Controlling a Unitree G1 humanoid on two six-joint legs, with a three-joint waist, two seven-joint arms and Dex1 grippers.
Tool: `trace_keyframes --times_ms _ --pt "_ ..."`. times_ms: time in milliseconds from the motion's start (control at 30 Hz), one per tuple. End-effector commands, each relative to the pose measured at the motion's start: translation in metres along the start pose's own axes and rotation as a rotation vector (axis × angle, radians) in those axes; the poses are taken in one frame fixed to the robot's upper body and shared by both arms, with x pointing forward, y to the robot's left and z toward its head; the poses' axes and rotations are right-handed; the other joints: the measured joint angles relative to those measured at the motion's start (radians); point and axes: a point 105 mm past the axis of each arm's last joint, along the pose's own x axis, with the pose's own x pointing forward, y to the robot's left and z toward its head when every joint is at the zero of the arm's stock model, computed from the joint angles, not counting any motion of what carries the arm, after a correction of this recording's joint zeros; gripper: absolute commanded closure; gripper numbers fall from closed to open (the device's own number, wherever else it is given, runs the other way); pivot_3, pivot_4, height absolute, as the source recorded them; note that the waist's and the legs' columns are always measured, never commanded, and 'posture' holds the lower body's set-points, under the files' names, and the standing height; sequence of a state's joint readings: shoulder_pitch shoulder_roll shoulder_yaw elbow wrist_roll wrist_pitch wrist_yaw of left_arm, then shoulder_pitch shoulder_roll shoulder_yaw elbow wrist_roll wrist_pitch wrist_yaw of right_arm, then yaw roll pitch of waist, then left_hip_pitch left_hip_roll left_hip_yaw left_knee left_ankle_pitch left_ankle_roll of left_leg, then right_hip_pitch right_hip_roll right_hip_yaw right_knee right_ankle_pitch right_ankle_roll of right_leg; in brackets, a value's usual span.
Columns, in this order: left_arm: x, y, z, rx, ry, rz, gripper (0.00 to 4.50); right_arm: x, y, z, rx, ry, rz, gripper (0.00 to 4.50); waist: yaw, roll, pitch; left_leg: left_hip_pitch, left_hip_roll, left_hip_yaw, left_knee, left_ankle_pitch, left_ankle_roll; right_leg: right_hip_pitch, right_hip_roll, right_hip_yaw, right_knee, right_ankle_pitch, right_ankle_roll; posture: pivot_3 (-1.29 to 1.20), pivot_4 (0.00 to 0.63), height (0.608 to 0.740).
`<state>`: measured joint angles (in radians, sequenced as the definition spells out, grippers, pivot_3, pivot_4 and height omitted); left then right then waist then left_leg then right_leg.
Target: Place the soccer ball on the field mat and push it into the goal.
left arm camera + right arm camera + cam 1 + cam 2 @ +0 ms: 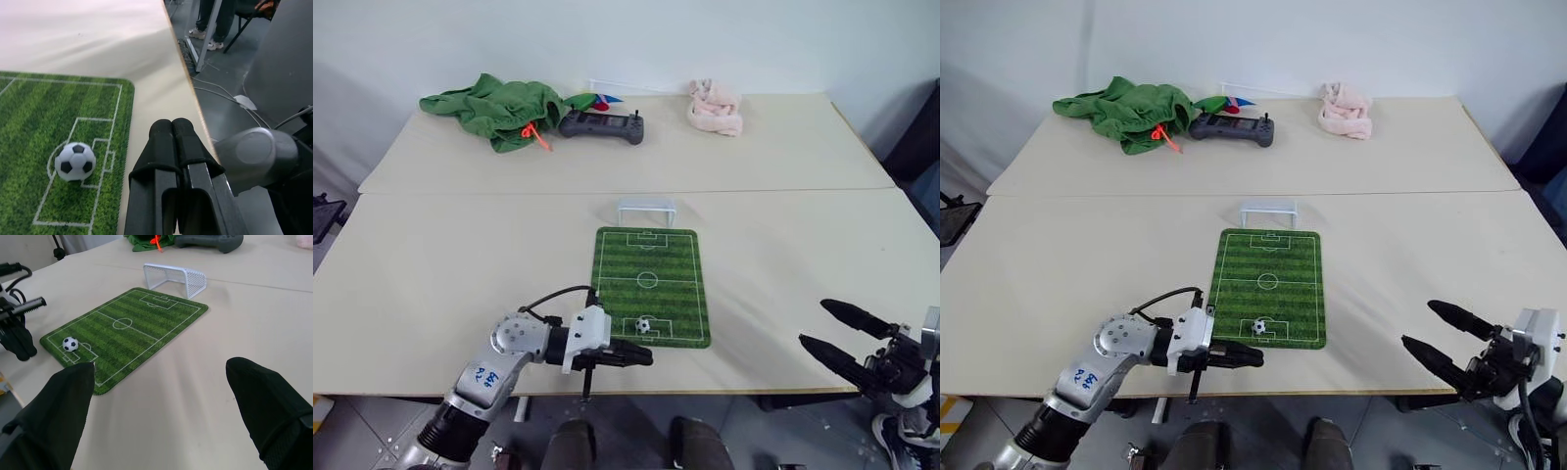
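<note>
the table [460, 274] carries the field mat [651, 257], laid flat with its near edge close to the table's front edge. the goal [646, 210] stands just beyond the mat's far end, mouth facing the mat. the left gripper [641, 354] sits just off the mat's near edge, its two fingers pressed together and holding nothing. the right gripper [830, 337] hangs well to the right of the mat, fingers spread apart and empty. the soccer ball [644, 325] rests on the mat in the near penalty area, just beside the left gripper but apart from it. risks, as judged: the ball is small and round, so an off-centre push could send it sideways off the mat or past the goal frame; too hard a push might knock the light goal out of place.
</note>
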<state>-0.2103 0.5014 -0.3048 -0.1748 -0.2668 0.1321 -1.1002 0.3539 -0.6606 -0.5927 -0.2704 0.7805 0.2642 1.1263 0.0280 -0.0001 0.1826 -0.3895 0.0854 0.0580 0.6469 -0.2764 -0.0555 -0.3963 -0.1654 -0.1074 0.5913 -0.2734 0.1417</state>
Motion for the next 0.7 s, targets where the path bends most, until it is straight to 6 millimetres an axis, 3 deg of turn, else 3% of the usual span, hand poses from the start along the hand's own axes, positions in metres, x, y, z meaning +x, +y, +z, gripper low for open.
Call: trace_keyframes --times_ms 33,200,433,633,700 --pt "0.004 0.001 0.001 0.023 0.001 -0.005 4.49 0.000 0.002 0.009 -0.032 -0.022 0.010 0.00 0.001 0.000 0.000 0.000 0.000 0.000 0.000 0.000 0.000 0.000 0.000 0.000 0.000 0.000 0.000 0.00 0.150 0.740" --pt "0.006 0.016 -0.008 0.006 0.028 0.068 4.49 0.004 0.004 0.006 -0.027 -0.023 0.022 0.00 0.000 0.000 0.000 0.000 0.000 0.000 0.000 0.000 0.000 0.000 0.000 0.000 0.000 0.000 0.000 0.00 0.150 0.740" --pt "0.001 0.045 -0.004 0.007 0.012 0.235 4.49 0.019 -0.009 0.017 -0.052 -0.089 0.007 0.00 -0.001 0.000 0.000 0.000 0.000 0.000 0.000 0.000 0.000 0.000 0.000 0.000 0.000 0.001 0.001 0.00 0.150 0.740" --pt "-0.013 0.102 0.014 0.009 -0.049 0.510 4.49 0.028 -0.026 0.030 -0.088 -0.147 -0.033 0.00 0.003 0.000 0.000 0.000 0.000 0.000 0.001 0.000 0.000 0.000 0.000 0.000 0.001 0.001 0.002 0.00 0.150 0.740" --pt "-0.017 0.112 0.019 0.020 -0.066 0.551 4.49 0.032 -0.034 0.036 -0.084 -0.183 -0.063 0.00 0.001 0.000 0.000 -0.001 0.000 0.000 0.002 0.000 0.000 0.000 0.000 0.000 0.000 0.003 0.003 0.00 0.150 0.740"
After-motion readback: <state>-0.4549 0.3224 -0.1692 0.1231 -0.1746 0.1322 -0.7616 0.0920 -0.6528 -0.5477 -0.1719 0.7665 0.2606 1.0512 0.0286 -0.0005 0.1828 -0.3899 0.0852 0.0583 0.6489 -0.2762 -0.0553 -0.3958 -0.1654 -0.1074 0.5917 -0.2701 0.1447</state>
